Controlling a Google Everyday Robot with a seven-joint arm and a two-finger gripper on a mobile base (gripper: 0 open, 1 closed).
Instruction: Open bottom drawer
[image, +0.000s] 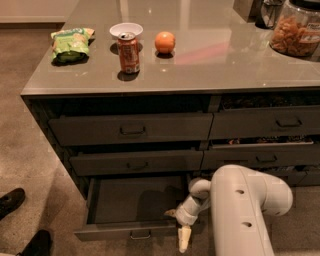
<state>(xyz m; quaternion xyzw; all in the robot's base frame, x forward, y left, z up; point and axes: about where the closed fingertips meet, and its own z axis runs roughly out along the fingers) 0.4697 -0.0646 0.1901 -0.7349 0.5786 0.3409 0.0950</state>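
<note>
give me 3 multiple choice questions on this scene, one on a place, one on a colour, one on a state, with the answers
1. Where is the claw?
A) up by the orange
B) by the right end of the bottom drawer front
C) at the top drawer's handle

2. What colour is the snack bag on the countertop?
A) green
B) blue
C) white

3. The bottom drawer is:
A) shut flush
B) pulled out
C) lying on the floor

Answers:
1 B, the claw hangs low beside that front's right end.
2 A, the bag is plainly green.
3 B, its dark inside shows from above.
</note>
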